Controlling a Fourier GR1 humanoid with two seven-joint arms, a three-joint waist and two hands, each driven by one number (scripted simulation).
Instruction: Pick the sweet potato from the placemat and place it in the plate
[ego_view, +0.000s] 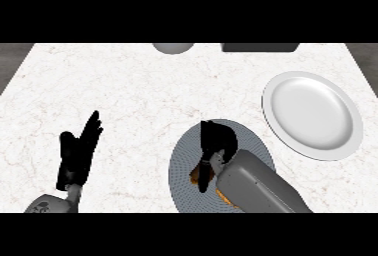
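Most of the sweet potato (199, 175) is hidden: its brown end shows at the right hand's fingers, left of the forearm, on the round grey placemat (184, 165), whose near edge is cut off at the bottom of the view. The right hand (216, 140) sits over the placemat with its fingers bent downward above the sweet potato, but whether they actually close around it cannot be told, since hand and forearm cover the contact. The left hand (80, 150) rests on the counter's left side, fingers straight and pointing away, holding nothing. The white plate (314, 116) lies to the right of the placemat, just beside it, with its far side near the counter's right edge. At the top edge, 2 things are cut off: a grey rounded object (173, 47) and a dark rectangular one (260, 47). The marble counter (140, 90) lies bare between the hands and these.
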